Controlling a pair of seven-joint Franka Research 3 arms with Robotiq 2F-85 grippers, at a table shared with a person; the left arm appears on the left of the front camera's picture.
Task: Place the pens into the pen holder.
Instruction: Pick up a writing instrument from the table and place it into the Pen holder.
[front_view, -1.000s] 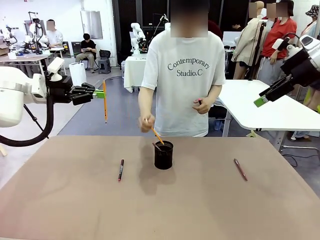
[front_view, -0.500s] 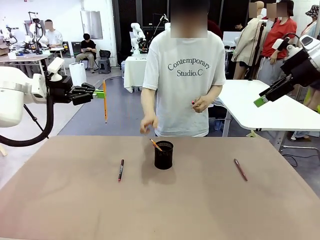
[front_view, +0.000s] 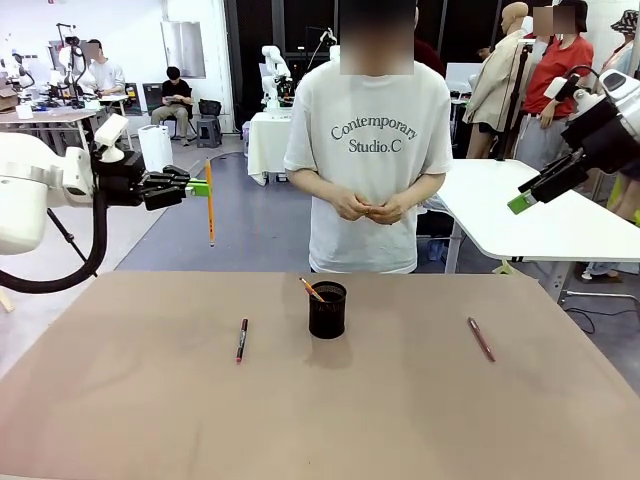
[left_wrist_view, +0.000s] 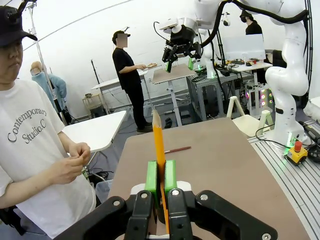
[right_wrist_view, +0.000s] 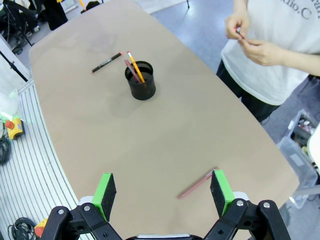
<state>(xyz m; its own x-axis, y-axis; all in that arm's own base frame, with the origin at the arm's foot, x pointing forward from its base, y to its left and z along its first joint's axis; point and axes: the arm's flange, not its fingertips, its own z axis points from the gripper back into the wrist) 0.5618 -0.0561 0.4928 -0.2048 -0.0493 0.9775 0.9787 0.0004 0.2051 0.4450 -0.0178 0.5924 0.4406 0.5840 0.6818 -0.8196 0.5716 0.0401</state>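
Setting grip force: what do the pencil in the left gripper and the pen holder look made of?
Pencil: likely painted wood, with a smooth orange-yellow coat and a bare tapered tip. Pen holder: matte black, possibly metal mesh; its weave is too small to confirm.

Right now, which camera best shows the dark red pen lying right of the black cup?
The right wrist view: it looks down on the dark red pen from nearby, full length. The front view shows the pen small and slanted. The left wrist view shows it as a thin sliver far off.
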